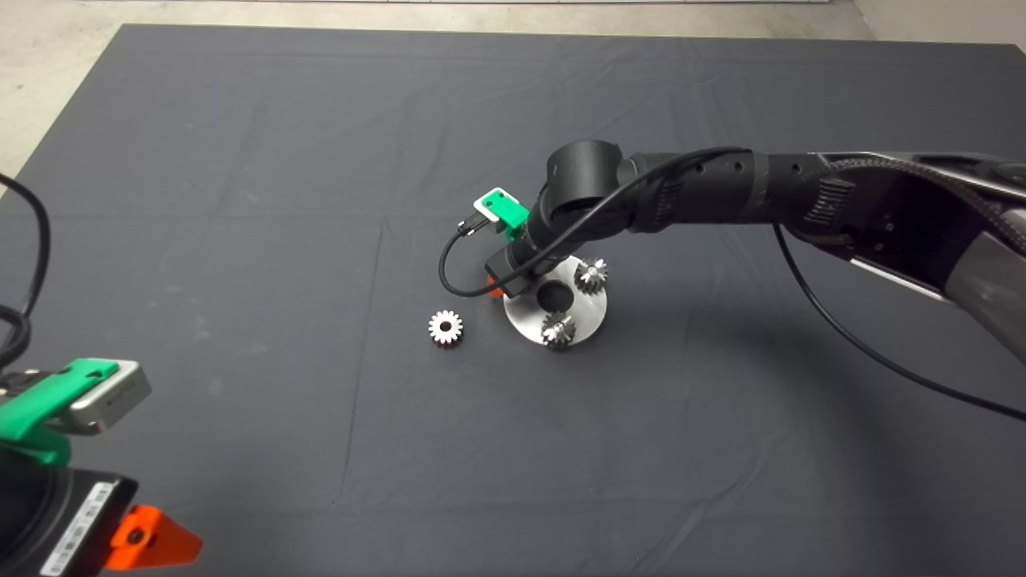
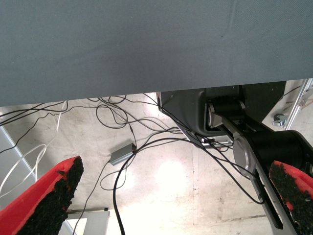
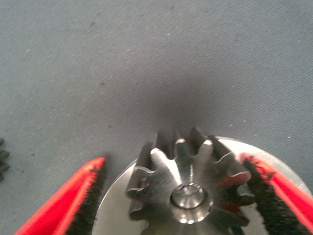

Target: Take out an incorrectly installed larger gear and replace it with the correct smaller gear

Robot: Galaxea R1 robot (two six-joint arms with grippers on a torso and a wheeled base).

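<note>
The larger gear (image 3: pixel 188 188), dark steel with flared teeth, sits on a peg on the round silver plate (image 3: pixel 117 205). My right gripper (image 3: pixel 173 164) is open and straddles it. One pad (image 3: pixel 264 191) is at the gear's teeth, while the other finger (image 3: pixel 73 205) stands clear of it. From above, the right wrist (image 1: pixel 521 256) hides this gear. The smaller gear (image 1: pixel 446 327), silver with a flat pale face, lies on the mat just left of the plate (image 1: pixel 597 312). My left gripper (image 1: pixel 152 541) is parked at the lower left, open (image 2: pixel 176 196).
Two small gears with glinting tops (image 1: pixel 591 275) (image 1: pixel 558 328) stand on the plate around its centre hole (image 1: pixel 555 297). A black cable (image 1: pixel 457 276) loops off the right wrist. The left wrist view shows floor, cables and the robot's base beyond the mat edge.
</note>
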